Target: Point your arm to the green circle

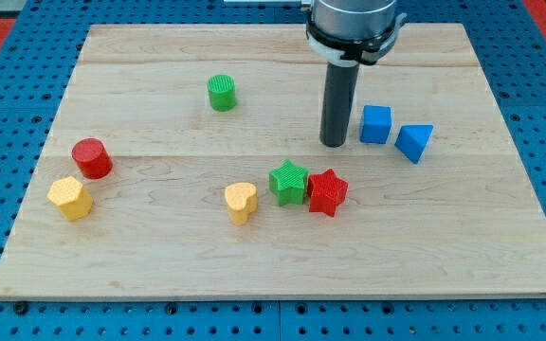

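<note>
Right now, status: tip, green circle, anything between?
My tip down on the board, just left of the blue cube. Green circle off toward the view's left, slightly higher, untouched. Nothing between them; green star sits below the line.

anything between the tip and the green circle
Nothing visible. My tip sits just left of the blue cube; the green circle lies up and to the view's left across bare board. The green star is below that line.

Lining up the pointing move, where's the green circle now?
The green circle sits upper-middle in the camera view, left of my tip, alone.
</note>
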Action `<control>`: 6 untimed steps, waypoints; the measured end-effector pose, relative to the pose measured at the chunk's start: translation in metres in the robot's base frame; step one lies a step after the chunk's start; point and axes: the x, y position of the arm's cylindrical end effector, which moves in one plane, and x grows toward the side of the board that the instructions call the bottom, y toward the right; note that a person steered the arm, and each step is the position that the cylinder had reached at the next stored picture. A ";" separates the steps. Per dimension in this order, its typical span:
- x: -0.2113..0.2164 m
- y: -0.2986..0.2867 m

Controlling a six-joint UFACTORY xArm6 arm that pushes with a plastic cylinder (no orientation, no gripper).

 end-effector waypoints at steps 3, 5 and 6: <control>-0.093 0.047; -0.114 -0.093; -0.106 -0.146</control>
